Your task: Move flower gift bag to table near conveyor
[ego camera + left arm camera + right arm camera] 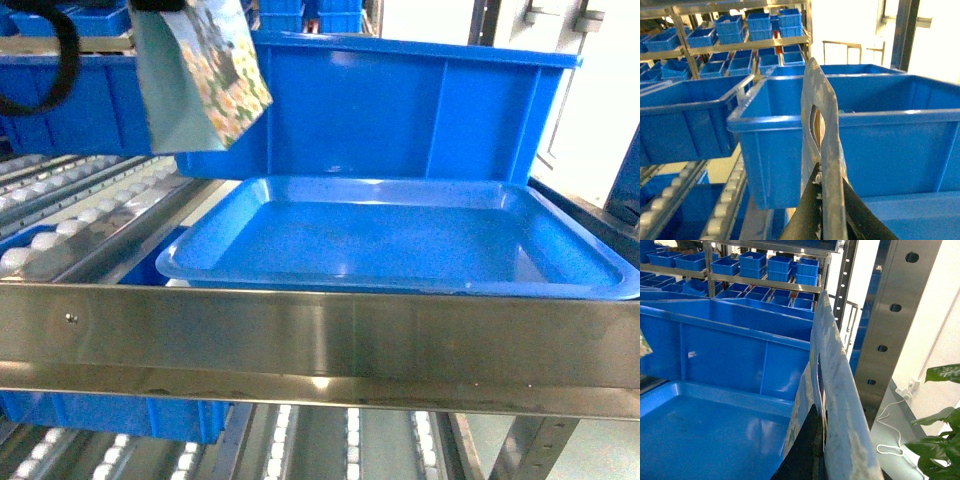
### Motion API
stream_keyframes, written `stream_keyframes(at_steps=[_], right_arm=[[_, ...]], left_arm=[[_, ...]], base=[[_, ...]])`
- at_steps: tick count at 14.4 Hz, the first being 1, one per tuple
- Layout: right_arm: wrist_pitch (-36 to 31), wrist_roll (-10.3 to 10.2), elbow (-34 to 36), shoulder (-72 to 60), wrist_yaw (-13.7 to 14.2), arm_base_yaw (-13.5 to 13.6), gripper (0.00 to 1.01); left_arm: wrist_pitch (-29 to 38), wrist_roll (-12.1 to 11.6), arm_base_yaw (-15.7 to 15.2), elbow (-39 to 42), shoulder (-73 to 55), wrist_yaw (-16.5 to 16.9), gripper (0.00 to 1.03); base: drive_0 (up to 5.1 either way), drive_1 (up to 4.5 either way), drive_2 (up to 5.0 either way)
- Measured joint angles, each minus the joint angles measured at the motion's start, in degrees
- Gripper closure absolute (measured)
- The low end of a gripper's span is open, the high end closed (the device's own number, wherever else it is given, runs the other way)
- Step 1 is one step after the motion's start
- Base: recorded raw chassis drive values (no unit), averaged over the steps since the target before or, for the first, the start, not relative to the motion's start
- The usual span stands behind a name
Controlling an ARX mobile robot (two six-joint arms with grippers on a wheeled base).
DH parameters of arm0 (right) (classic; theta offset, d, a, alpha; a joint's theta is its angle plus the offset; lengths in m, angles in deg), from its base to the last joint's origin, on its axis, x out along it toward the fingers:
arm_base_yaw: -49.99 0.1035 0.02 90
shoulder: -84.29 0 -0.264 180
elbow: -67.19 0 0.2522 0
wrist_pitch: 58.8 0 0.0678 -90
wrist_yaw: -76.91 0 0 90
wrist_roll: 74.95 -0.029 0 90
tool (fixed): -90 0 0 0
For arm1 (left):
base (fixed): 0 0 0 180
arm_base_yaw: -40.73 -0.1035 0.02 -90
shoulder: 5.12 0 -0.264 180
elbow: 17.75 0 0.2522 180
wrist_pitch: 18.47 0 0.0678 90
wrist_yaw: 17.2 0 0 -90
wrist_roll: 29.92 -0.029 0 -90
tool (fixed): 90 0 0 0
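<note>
Both hands clamped on flower gift bags, left hand (827, 210) holding its bag (200, 75) above the conveyor (90, 215) rollers, right hand (815, 450) gripping a second bag (832, 390); desk out of view, so we lift clear of the blue bin (420, 110) behind before swinging.

Glossy plastic, brushed steel, matt printed paper

The blue tray (400, 235) and bins (400, 105) are smooth, glossy plastic catching highlights; the conveyor (320, 335) rail is brushed, shiny steel with white plastic rollers (60, 235). The flower gift bag (200, 70), held in the left pincer (827, 210), is matt printed paper, its edge slightly worn.
</note>
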Motion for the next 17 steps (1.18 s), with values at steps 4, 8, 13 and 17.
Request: stream_keyframes(at_steps=[4, 8, 13, 17], right_arm=[[0.0, 0.0, 0.0, 0.0, 0.0, 0.0, 0.99], [0.0, 0.0, 0.0, 0.0, 0.0, 0.0, 0.99], [0.1, 0.0, 0.0, 0.0, 0.3, 0.0, 0.99], [0.0, 0.0, 0.0, 0.0, 0.2, 0.0, 0.99]], left_arm=[[2.7, -3.1, -1.4, 12.2, 13.1, -1.2, 1.01], [7.7, -6.6, 0.9, 21.1, 21.2, -10.2, 1.01], [7.7, -7.7, 1.3, 21.2, 21.2, -10.1, 1.01], [7.6, -7.8, 1.1, 21.2, 21.2, -10.2, 1.01]], base=[[0.0, 0.0, 0.0], [0.0, 0.0, 0.0], [0.0, 0.0, 0.0], [0.0, 0.0, 0.0]])
